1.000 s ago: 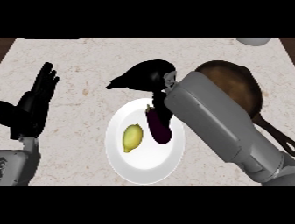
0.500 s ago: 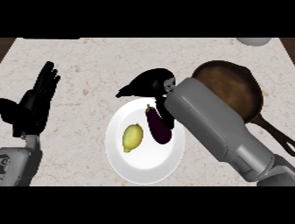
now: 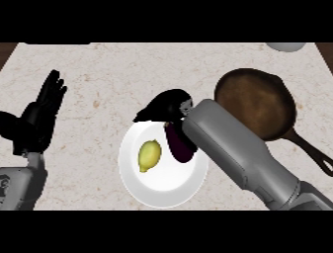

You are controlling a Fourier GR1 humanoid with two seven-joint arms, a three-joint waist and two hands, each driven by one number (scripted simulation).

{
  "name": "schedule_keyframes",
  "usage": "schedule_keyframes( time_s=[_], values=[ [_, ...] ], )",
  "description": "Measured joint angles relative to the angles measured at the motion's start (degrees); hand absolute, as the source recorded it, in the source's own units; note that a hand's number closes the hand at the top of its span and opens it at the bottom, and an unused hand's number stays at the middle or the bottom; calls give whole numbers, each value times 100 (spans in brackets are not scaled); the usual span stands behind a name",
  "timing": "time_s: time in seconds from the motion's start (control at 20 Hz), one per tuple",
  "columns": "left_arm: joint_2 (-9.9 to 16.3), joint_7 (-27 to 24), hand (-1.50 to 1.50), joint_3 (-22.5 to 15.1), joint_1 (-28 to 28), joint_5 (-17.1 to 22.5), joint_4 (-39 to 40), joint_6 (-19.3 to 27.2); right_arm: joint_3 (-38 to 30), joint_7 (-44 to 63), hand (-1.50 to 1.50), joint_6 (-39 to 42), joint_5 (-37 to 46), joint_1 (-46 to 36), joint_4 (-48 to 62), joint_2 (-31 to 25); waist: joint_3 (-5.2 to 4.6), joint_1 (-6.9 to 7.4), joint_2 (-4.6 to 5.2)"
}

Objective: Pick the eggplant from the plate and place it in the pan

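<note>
A dark purple eggplant (image 3: 181, 147) lies on the right half of a white plate (image 3: 161, 190), beside a yellow lemon (image 3: 149, 155). My right hand (image 3: 166, 105) hovers over the plate's far rim, just above the eggplant's far end, which it partly hides. Its fingers reach left and down and are not closed round the eggplant. The brown pan (image 3: 257, 103) sits right of the plate, handle pointing to the near right. My left hand (image 3: 34, 121) rests open at the left, fingers up.
My right forearm (image 3: 234, 153) crosses between plate and pan and covers the plate's right rim. A pale bowl (image 3: 286, 46) shows at the far right edge of the counter. Dark wood borders the marble top at both sides.
My right hand has come nearer and lower, from beyond the plate to its far rim over the eggplant's end. The left hand has barely shifted.
</note>
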Motion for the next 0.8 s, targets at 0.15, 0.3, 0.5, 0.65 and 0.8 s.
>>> schedule_keyframes(
  time_s=[0.15,0.3,0.5,0.65,0.8],
  values=[
    [-20,-101,0,10,48,-47,4,-24,167,-17,-150,-72,326,-85,136,19,0,14,2],
    [-93,3,0,-34,-18,-129,-40,34,261,42,-150,-120,554,-149,258,103,0,19,4],
    [-101,12,0,35,44,-120,-80,-30,316,-82,-150,-222,905,-139,459,110,0,17,2],
    [-105,70,0,75,-24,-176,-66,-29,335,-61,-150,-269,1019,-74,532,154,0,17,2],
    [-117,100,0,122,-48,-147,-64,-97,404,-93,-150,-397,1057,-44,715,211,0,36,8]
  ],
)
